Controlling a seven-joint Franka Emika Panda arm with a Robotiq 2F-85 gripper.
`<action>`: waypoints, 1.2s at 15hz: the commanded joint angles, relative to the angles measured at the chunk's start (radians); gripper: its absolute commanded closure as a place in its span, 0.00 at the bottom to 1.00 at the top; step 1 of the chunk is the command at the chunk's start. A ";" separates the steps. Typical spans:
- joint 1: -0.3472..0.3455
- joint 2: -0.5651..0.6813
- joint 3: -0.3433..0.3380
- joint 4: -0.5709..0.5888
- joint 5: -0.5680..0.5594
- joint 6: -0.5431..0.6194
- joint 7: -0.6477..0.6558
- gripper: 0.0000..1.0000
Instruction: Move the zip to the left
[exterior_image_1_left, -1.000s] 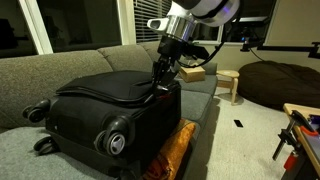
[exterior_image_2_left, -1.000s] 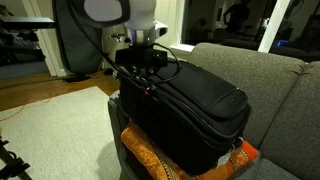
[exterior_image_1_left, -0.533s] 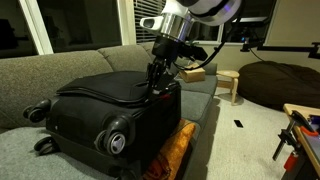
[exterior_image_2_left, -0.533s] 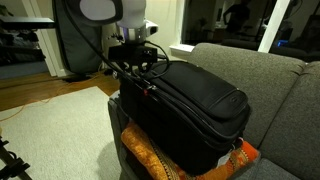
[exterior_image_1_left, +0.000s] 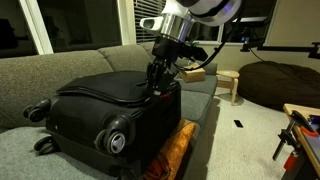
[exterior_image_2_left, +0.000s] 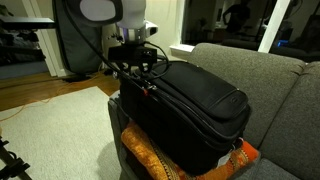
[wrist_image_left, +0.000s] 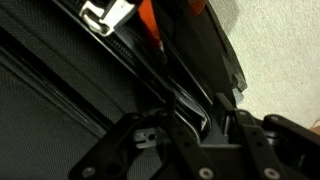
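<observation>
Black suitcase (exterior_image_1_left: 95, 105) lies flat on the counter (exterior_image_1_left: 60, 62), which here is a grey upholstered couch seat; both exterior views show it (exterior_image_2_left: 200, 105), with the grey backrest (exterior_image_2_left: 275, 70) rising behind. The wheeled end faces the camera in an exterior view, one wheel (exterior_image_1_left: 117, 141) at the near corner and another (exterior_image_1_left: 38, 110) at the far side. An orange patterned cushion (exterior_image_1_left: 176, 148) is wedged under the case's lower edge, and it shows beneath the case from the opposite side too (exterior_image_2_left: 150, 160). My arm comes down from above and my hand (exterior_image_1_left: 158, 84) sits at the top rim of the case, toward the wheeled end, right on the seam where the lid meets the body. In an exterior view my hand (exterior_image_2_left: 140, 80) is low over the corner nearest the robot base. From the wrist, my hand (wrist_image_left: 195, 122) fills the bottom of the picture, dark fingers (wrist_image_left: 150, 140) pressed close against the zip track (wrist_image_left: 150, 75), which runs diagonally across the shell. A silver zip pull (wrist_image_left: 105, 14) lies at the top edge of that view, further along the track and apart from my fingertips, with an orange tag (wrist_image_left: 150, 20) just beside it. Something glossy lies between my fingers; too dark to name. My fingers are apart, not pinched together. Off the couch: a small wooden stool (exterior_image_1_left: 230, 82) and a dark beanbag (exterior_image_1_left: 275, 80).
</observation>
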 joint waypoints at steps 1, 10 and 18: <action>-0.001 0.000 0.001 0.001 -0.005 -0.002 0.006 0.56; -0.005 -0.009 0.002 -0.011 0.007 0.020 0.001 0.24; -0.011 -0.031 -0.005 -0.040 0.023 0.075 0.014 0.00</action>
